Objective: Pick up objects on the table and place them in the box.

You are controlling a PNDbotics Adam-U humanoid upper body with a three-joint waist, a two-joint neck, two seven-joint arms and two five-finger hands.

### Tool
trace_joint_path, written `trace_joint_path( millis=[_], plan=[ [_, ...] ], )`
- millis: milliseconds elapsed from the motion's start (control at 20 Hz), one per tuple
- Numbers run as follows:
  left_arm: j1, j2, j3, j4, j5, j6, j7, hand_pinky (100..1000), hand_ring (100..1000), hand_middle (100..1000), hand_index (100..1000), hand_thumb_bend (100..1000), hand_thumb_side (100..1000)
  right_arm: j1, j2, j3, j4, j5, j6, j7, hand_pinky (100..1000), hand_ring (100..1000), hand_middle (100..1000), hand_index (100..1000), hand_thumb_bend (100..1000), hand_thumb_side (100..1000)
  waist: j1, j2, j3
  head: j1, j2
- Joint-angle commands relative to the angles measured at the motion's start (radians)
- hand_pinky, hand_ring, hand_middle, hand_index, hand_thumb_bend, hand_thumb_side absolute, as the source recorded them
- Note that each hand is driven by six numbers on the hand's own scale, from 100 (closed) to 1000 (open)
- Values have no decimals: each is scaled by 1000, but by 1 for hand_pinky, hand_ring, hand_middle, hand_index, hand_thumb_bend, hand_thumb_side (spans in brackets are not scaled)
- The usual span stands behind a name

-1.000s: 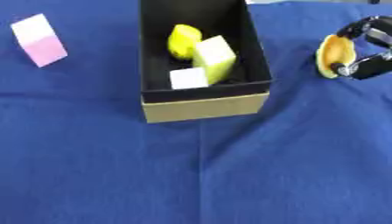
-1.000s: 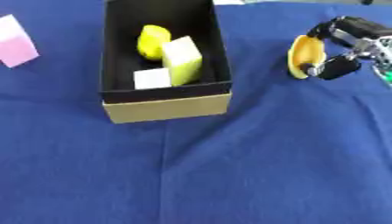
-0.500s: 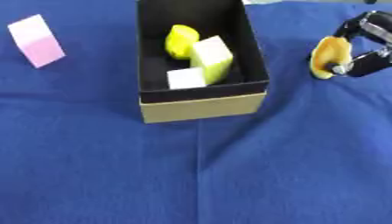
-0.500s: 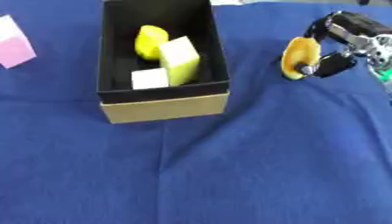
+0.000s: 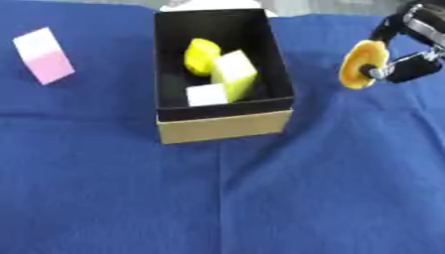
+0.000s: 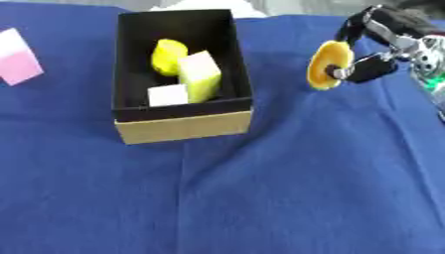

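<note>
An open black-lined cardboard box [image 5: 222,126] stands at the upper middle of the blue cloth. Inside lie a yellow lemon-shaped thing [image 5: 201,55], a yellow-and-white block [image 5: 236,74] and a small white cube [image 5: 207,94]. My right hand [image 6: 382,42] is at the upper right, to the right of the box, above the cloth. Its fingers pinch a flat round yellow-orange piece [image 6: 327,65], held on edge. A pink-and-white block [image 5: 45,61] lies far left of the box. My left hand does not show.
Blue cloth [image 5: 260,198] covers the whole table. Something white [image 6: 204,6] peeks out behind the box's far end.
My right hand has carried the yellow-orange piece a little to the left, closer to the box. The things in the box and the pink block have stayed put.
</note>
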Motion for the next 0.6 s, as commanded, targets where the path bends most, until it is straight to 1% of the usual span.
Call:
trace_joint_path(
  millis=[50, 200, 350, 500, 600],
  plan=[
    [-2, 34, 13, -21, 0, 0, 5, 780, 558, 517, 801, 166, 622, -7, -42, -7, -44, -21, -5, 4, 795, 724, 524, 661, 432, 202, 1, -38, -4, 7, 11],
    [0, 39, 16, -21, 1, 0, 8, 780, 558, 516, 801, 170, 618, -6, -50, -4, -90, -38, -16, 14, 798, 728, 541, 679, 435, 233, -2, -56, -12, 14, 25],
    [0, 43, 17, -21, 3, 1, 10, 780, 559, 514, 801, 174, 613, -8, -57, 3, -137, -49, -19, 23, 796, 724, 540, 679, 441, 266, -7, -72, -14, 20, 37],
    [0, 46, 19, -21, 4, 1, 12, 780, 559, 514, 801, 181, 607, -7, -63, 13, -172, -48, -16, 30, 800, 724, 539, 679, 442, 280, -11, -84, -10, 19, 45],
    [-1, 48, 19, -21, 4, 1, 12, 780, 560, 514, 802, 183, 606, -6, -64, 16, -179, -42, -11, 40, 806, 743, 564, 702, 443, 296, -14, -88, -7, 17, 49]
  ],
)
